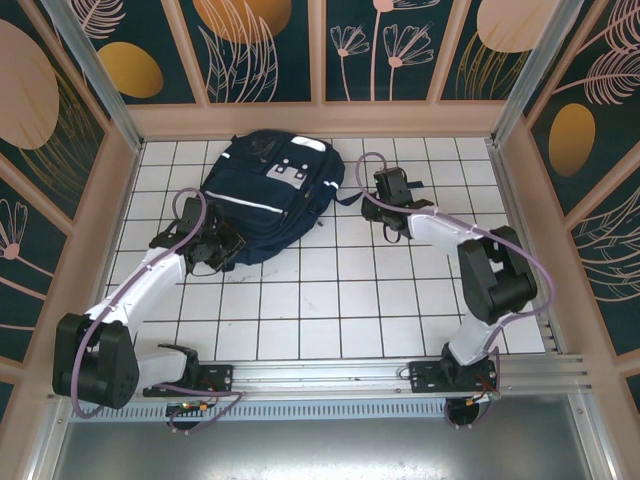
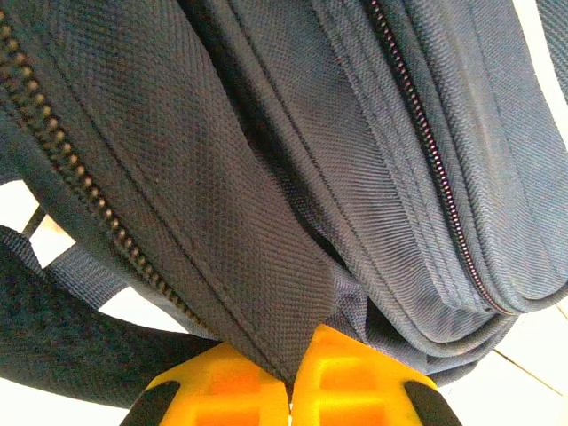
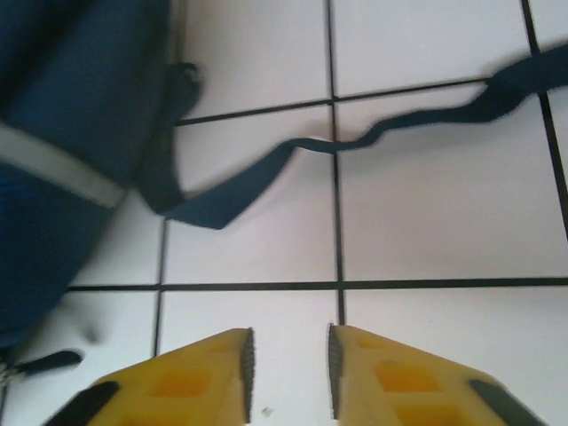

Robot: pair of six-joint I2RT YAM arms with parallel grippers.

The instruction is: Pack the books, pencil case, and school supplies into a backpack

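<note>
The navy backpack (image 1: 270,190) lies flat on the white tiled table (image 1: 340,300), its white stripes facing up. My left gripper (image 1: 226,252) is at the backpack's near edge. In the left wrist view the yellow fingers (image 2: 231,390) are shut on a fold of the backpack (image 2: 266,177) fabric beside a zipper (image 2: 80,177). My right gripper (image 1: 382,186) hovers just right of the bag. Seen from the right wrist, it (image 3: 288,368) stands open over bare tile with nothing between its fingers. A loose strap (image 3: 337,142) trails from the backpack (image 3: 53,133). The books, pencil case and school supplies are out of view.
Patterned walls with pale wooden frames (image 1: 320,118) enclose the table on three sides. A metal rail (image 1: 330,375) carrying both arm bases runs along the near edge. Bare tiles (image 1: 330,300) stretch between the two arms.
</note>
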